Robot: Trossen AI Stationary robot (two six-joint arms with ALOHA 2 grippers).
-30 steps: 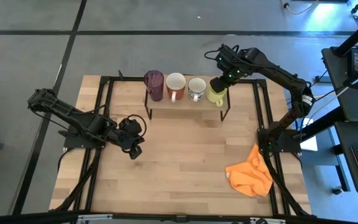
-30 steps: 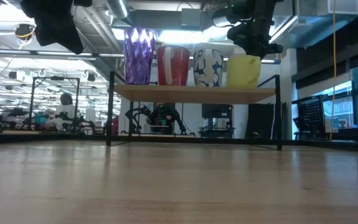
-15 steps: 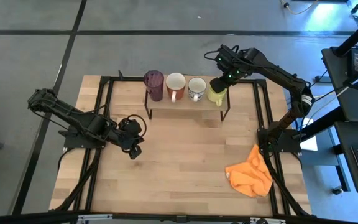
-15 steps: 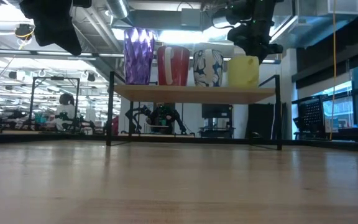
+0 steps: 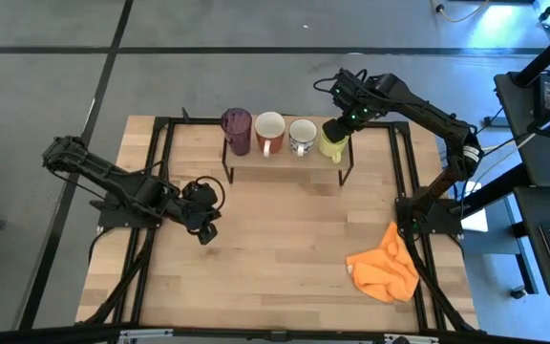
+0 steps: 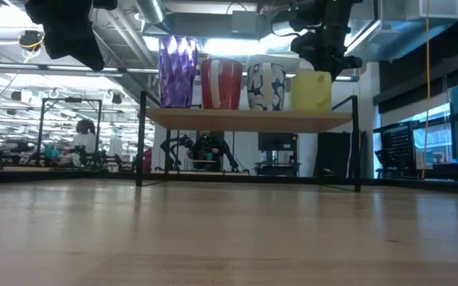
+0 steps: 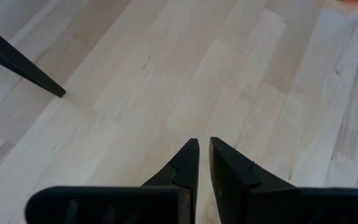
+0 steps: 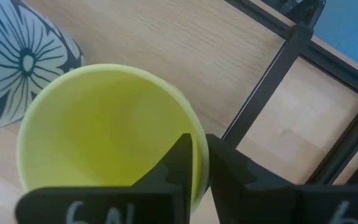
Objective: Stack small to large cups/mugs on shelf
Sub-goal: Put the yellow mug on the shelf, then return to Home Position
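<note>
Four vessels stand in a row on the shelf (image 5: 285, 160): a purple tumbler (image 5: 236, 129), a reddish-brown mug (image 5: 269, 131), a white patterned mug (image 5: 302, 136) and a yellow-green mug (image 5: 330, 146). In the low view they rest by their bases on the shelf board (image 6: 249, 119). My right gripper (image 5: 336, 132) is above the shelf's right end, shut on the yellow-green mug (image 8: 104, 137). My left gripper (image 5: 206, 227) is shut and empty, above the tabletop in front of the shelf's left end; it also shows in its wrist view (image 7: 202, 142). My right gripper holds the yellow-green mug by its rim (image 8: 199, 127), with one finger (image 8: 182, 158) inside the mug and the other (image 8: 229, 171) outside. The fingers come from above, pointing down. The mug (image 6: 312, 91) stands upright, with its base on or just above the shelf board.
An orange cloth (image 5: 383, 268) lies crumpled near the table's right front corner. The shelf's black legs (image 6: 358, 147) stand on the tabletop. The black table frame (image 5: 404, 172) runs along both sides. Bare wood lies in front of the shelf.
</note>
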